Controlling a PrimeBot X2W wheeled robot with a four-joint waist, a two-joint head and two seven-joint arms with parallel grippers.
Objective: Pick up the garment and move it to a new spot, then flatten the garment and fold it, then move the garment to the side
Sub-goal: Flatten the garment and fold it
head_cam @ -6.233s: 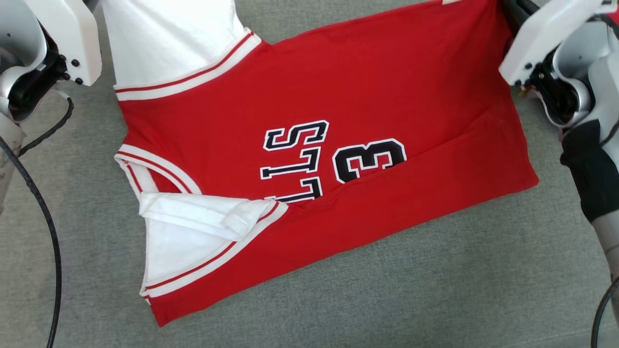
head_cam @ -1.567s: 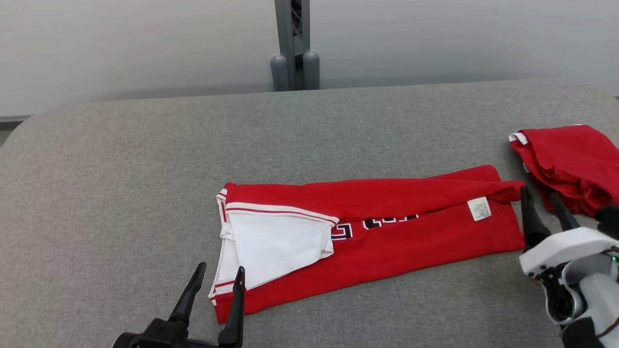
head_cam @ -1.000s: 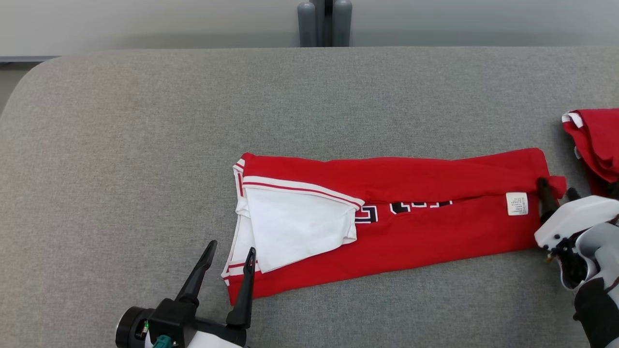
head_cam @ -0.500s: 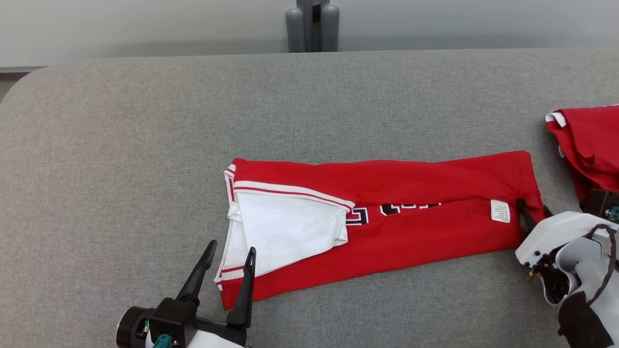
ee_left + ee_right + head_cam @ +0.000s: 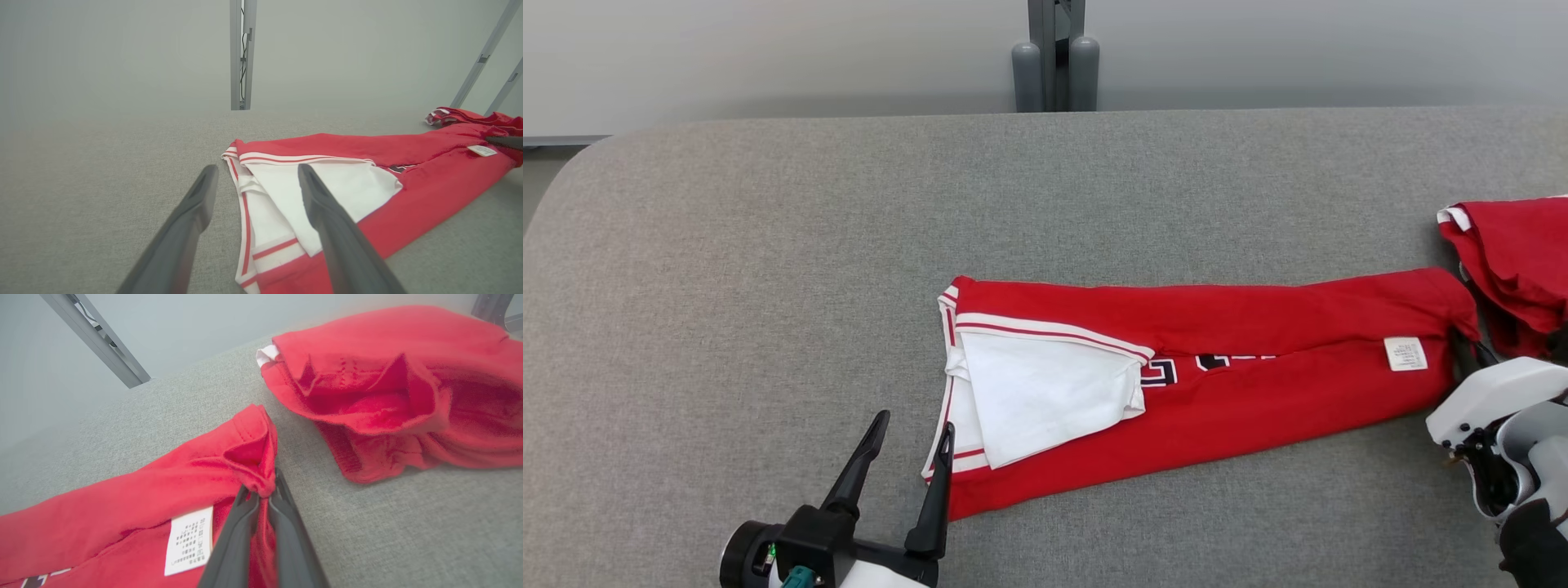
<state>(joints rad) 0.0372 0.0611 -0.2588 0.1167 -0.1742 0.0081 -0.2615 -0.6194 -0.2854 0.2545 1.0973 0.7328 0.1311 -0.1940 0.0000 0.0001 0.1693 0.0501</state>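
Grey cloth-covered desk [image 5: 768, 245]; crumpled red cloth heap [image 5: 1515, 253] at its right edge; grey metal post [image 5: 1055, 57] behind.

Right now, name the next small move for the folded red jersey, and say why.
Probably lift the hem end of the folded red jersey with the right gripper and fold it back over the jersey: its jaws are shut on that end, while the left gripper stands open.

The grey table [image 5: 727, 245] bears a jersey [image 5: 1258, 408] reaching from beside the left pincer [image 5: 915, 423] to the right pincer [image 5: 261, 493], with a red heap [image 5: 1519, 253] just beyond it.
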